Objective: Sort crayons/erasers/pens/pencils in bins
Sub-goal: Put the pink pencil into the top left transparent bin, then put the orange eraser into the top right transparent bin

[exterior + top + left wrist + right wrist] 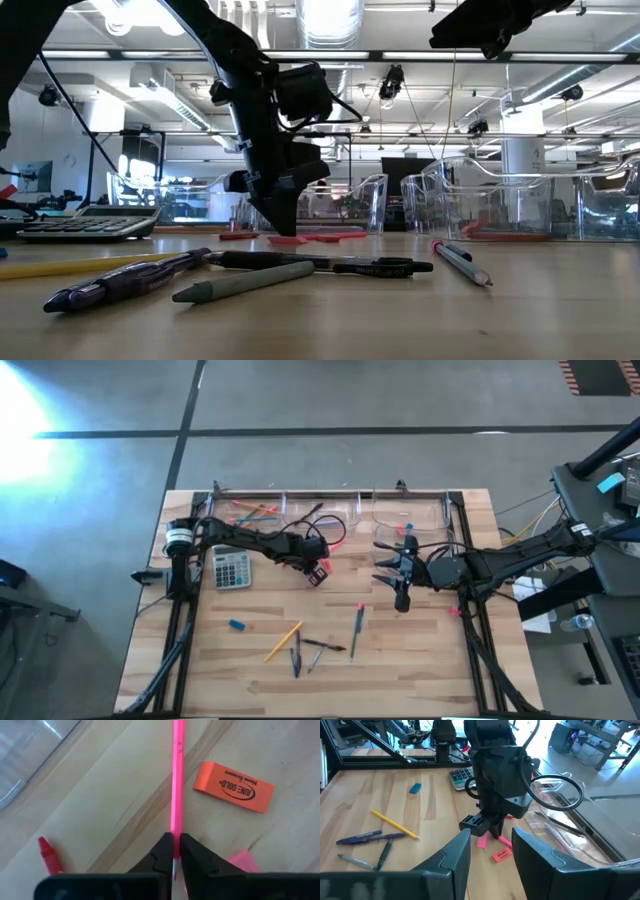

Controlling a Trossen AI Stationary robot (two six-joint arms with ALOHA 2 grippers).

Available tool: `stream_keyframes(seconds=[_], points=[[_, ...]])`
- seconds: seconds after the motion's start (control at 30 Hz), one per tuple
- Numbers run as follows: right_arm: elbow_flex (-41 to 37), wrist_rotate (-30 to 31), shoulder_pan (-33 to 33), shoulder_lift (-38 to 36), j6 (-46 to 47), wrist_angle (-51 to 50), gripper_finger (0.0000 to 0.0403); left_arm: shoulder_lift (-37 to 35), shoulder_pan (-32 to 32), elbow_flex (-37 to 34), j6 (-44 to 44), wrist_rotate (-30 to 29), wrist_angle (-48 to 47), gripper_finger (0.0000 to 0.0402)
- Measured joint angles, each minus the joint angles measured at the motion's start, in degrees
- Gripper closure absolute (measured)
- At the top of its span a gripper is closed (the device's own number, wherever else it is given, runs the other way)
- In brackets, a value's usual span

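Pink, thin pencil lies on the pale wooden table, clenched in the left gripper jaws — its lower end poking out past them — while the right gripper hangs released.

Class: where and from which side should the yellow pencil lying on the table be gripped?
Grip the long yellow wooden pencil mid-shaft, from straight above, the tool closing across its width: it lies flat and diagonal, its middle clear, one end near the dark pens.

A grey calculator lies on the wooden table (near its left edge); keys face up.
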Motion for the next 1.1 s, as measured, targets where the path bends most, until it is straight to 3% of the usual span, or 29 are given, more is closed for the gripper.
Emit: stream_keyframes(seconds=[0.23,0.9,1.1], points=[[0.00,-0.01,0.00,0.00,-0.01,-0.13,0.0268,-2.08,-0.32,-0.09,2.66,-0.04,-0.26,0.0398],[0.02,0.02,0.00,0.00,0.24,-1.12,0.0268,-19.99,-6.13,-1.11,4.77,-6.93,-5.32,0.0400],[0.02,0.13,0.00,0.00,0.23,-0.97,0.0268,-21.19,-6.32,-1.14,9.31,-8.20,-4.41,0.0401]])
